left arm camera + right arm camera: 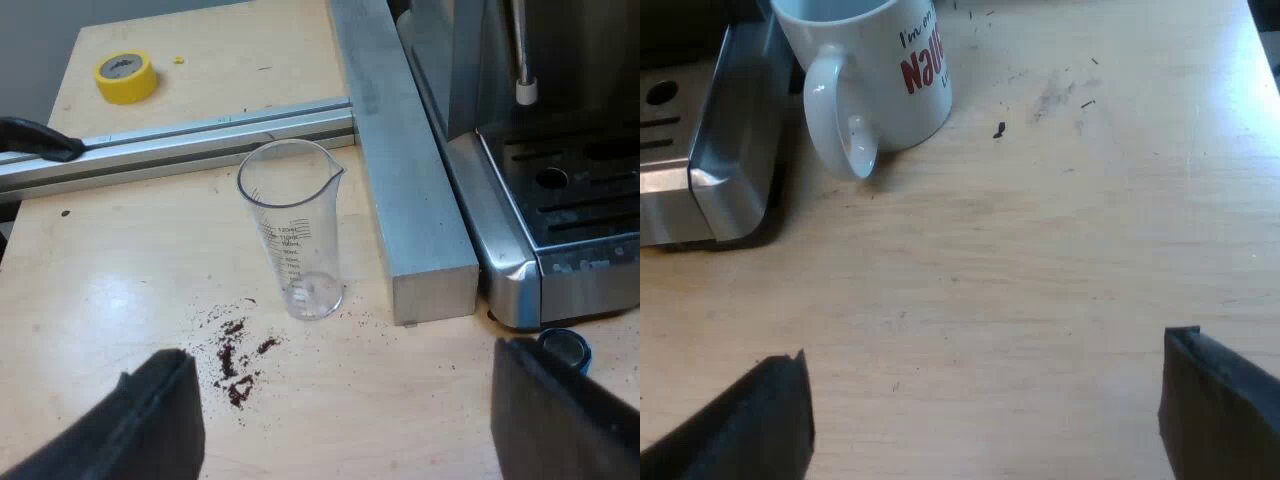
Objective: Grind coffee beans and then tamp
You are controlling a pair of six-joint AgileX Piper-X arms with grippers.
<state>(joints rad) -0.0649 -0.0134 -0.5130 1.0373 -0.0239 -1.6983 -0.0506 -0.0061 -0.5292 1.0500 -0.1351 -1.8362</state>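
Left claw is hovering released near the measuring glass, right claw released near the mug; avoid knocking either

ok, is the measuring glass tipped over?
No, the measuring glass stands upright on the table, with spilled coffee grounds scattered close beside its base.

The table is scattered with coffee grounds between the left gripper's spread fingers, up to the upright measuring glass. A thick metal bar just beside the espresso machine walls off that side. Spilled grounds dot the wood near the glass. Ahead of the wide-spread right gripper, bare wood runs to the mug, just beside the machine.
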